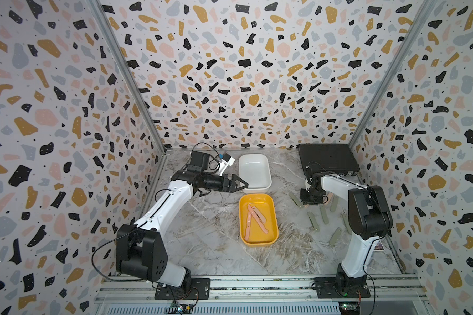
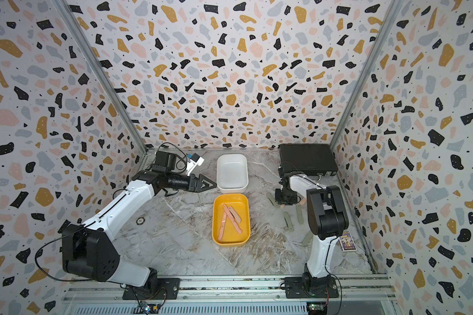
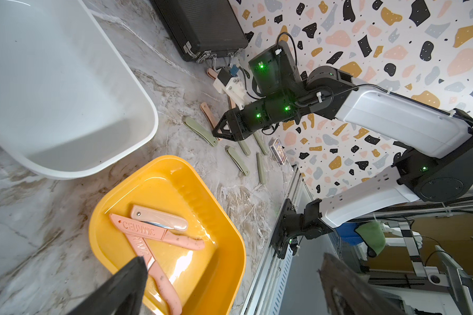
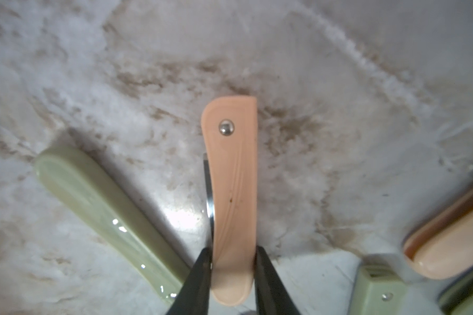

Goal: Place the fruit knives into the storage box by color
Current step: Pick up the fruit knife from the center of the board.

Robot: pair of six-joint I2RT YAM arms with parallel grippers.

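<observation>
Step in hand: pick-up of a pink knife (image 4: 232, 177). Right gripper (image 4: 233, 261) was pinched narrow on its rounded end, low over the tabletop (image 4: 339, 81); lifted or not, could not tell. A green knife (image 4: 107, 212) lay just beside the gripper. Left gripper (image 1: 239, 184) hung wide and empty. Next move, as I judged it: lift clear and carry to the yellow box (image 1: 258, 243), well away from the gripper, joining the pink knives there.

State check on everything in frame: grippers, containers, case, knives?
left gripper: open, empty
right gripper: shut on pink folding knife
pink folding knife: folded, clamped at one end
yellow tray: holds three pink knives
white tub: empty
black case: closed
green knives: loose, outside both containers
</observation>
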